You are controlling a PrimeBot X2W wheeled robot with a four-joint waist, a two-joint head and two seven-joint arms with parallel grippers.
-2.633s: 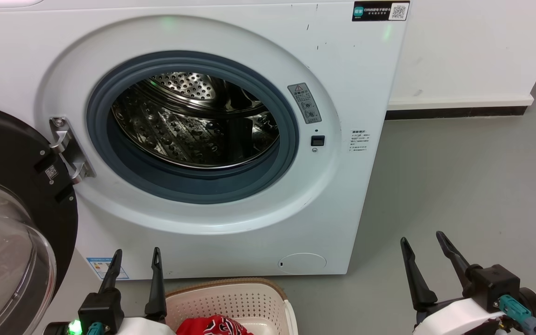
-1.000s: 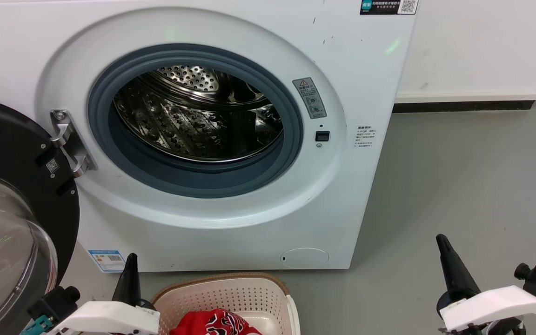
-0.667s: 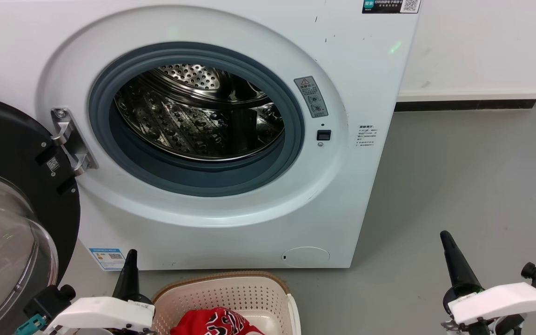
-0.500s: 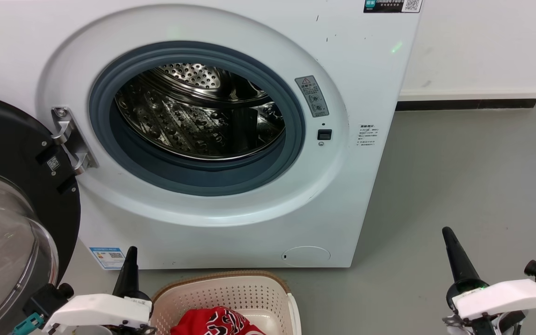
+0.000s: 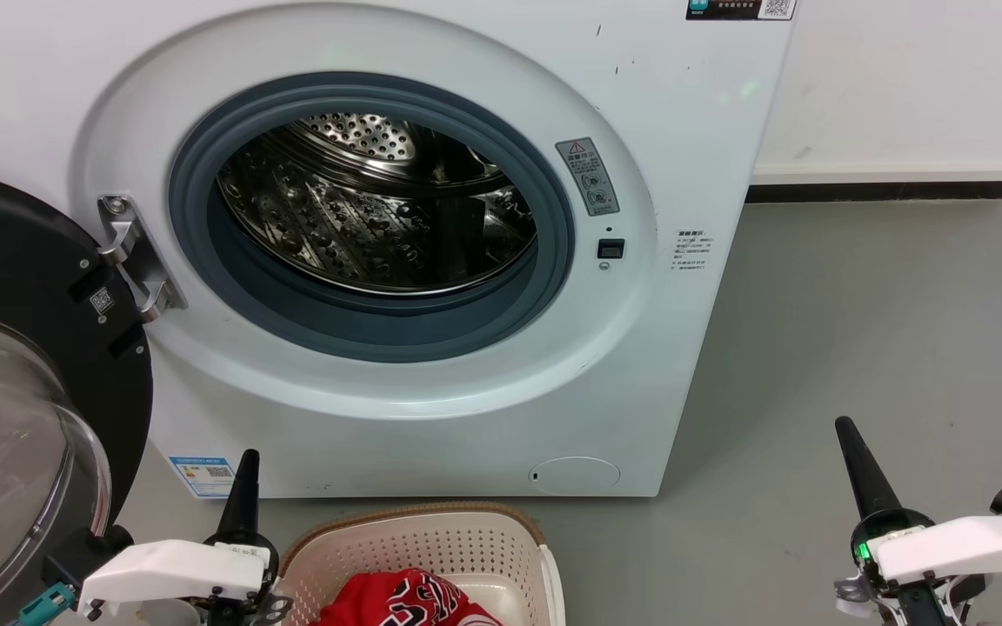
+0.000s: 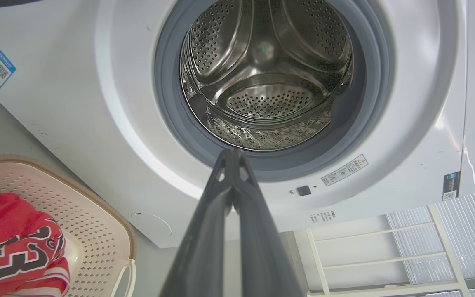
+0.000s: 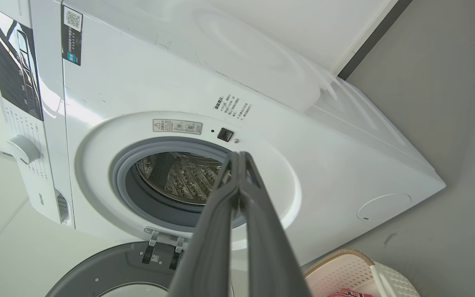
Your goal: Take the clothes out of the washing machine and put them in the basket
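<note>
Nearest, the left gripper (image 6: 231, 153) and the right gripper (image 7: 240, 156) are seen with their long dark fingers pressed together tip to tip, and nothing is held by either. Just beside the left one, the small brown-rimmed cream perforated plastic basket (image 5: 421, 515) is set on the grey floor (image 5: 858, 330), with the bright red jersey clothes (image 5: 397, 600) piled inside. Beyond, the large white front-loading washing machine (image 5: 431, 417) is stood with its black-rimmed glass door (image 5: 23, 287) swung open to the left, so its perforated steel drum (image 5: 379, 217) is exposed.
</note>
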